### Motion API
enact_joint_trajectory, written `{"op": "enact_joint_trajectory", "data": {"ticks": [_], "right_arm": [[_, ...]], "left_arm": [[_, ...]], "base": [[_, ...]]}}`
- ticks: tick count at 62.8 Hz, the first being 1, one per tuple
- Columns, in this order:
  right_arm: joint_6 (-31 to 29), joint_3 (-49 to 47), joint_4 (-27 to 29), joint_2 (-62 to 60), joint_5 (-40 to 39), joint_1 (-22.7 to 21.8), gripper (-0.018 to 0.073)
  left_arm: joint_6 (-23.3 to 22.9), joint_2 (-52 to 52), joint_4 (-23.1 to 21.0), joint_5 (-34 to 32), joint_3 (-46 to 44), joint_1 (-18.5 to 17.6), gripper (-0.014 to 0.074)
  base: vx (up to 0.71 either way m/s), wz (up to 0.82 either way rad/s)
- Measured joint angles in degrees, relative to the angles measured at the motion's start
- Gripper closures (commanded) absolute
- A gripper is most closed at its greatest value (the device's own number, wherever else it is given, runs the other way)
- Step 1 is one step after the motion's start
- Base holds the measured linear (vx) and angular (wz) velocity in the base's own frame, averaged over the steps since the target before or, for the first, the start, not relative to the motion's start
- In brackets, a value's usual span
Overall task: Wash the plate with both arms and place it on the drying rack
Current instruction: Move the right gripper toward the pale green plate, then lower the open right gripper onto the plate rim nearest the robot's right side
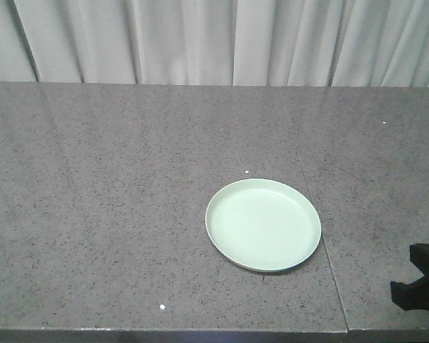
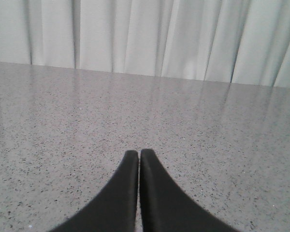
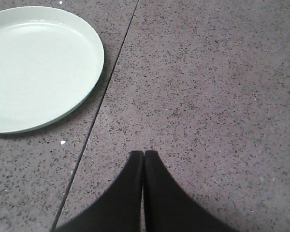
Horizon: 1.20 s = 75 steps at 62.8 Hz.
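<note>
A pale mint-green plate [image 1: 263, 224] lies flat on the grey speckled counter [image 1: 114, 214], right of centre. In the right wrist view the plate [image 3: 36, 65] fills the upper left. My right gripper [image 3: 144, 153] is shut with nothing in it, over bare counter to the right of the plate and clear of it. Part of the right arm [image 1: 420, 280] shows as a black shape at the lower right edge of the front view. My left gripper [image 2: 138, 152] is shut and empty above bare counter, with no plate in its view. The drying rack is out of view.
A thin seam [image 1: 322, 243] in the counter runs just right of the plate, the same seam [image 3: 101, 104] passing between plate and right gripper. White curtains [image 1: 214, 39] hang behind the counter's far edge. The counter's front edge [image 1: 164, 332] runs along the bottom.
</note>
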Motion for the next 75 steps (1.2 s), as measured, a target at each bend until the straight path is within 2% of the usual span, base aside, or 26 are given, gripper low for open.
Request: {"op": "enact_joint_trajectory", "data": {"ticks": [11,29,40,51,66,70,75], "right_arm": [[0.0,0.0,0.0,0.0,0.0,0.0,0.0419],[-0.5,0.0,0.0,0.0,-0.1,0.0,0.0172],[-2.8,0.0,0.0,0.0,-0.3,0.0,0.0145],[-12.0,0.0,3.8,0.0,-1.3,0.0,0.0146],[-31.9,-2.2,18.6,2.4,-2.8,0.0,0.0146],[-36.4,-4.3,22.7,4.4,-1.9,0.0,0.0146],[-39.3,-8.2,26.5,7.4,-0.2,0.0,0.0146]], "left_arm": [[0.0,0.0,0.0,0.0,0.0,0.0,0.0602],[0.0,0.0,0.0,0.0,0.0,0.0,0.0602],[0.0,0.0,0.0,0.0,0.0,0.0,0.0602],[0.0,0.0,0.0,0.0,0.0,0.0,0.0602],[0.0,0.0,0.0,0.0,0.0,0.0,0.0602],[0.0,0.0,0.0,0.0,0.0,0.0,0.0602],[0.0,0.0,0.0,0.0,0.0,0.0,0.0602]], "base": [[0.0,0.0],[0.0,0.0],[0.0,0.0],[0.0,0.0],[0.0,0.0],[0.0,0.0],[0.0,0.0]]}}
